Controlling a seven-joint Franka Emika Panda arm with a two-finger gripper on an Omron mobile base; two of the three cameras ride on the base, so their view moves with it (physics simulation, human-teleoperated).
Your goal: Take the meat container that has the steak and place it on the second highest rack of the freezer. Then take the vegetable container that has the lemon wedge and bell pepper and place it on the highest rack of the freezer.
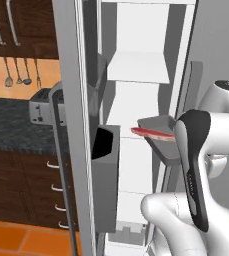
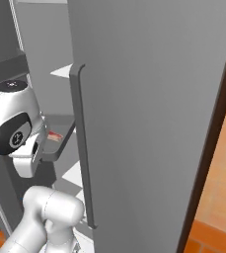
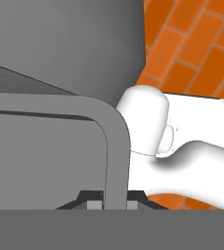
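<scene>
The tool [image 3: 114,202] is clamped on the rim of the grey tray [image 1: 158,125] carrying the steak [image 1: 151,132], beside the open freezer [image 1: 136,65]

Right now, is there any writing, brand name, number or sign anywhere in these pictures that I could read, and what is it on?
No text can be read.
Robot arm: a row of tiny pale marks runs down the dark forearm cover, too small and blurred to read.
Freezer, its door bins, the grey tray with the steak, toaster: all bare.
</scene>
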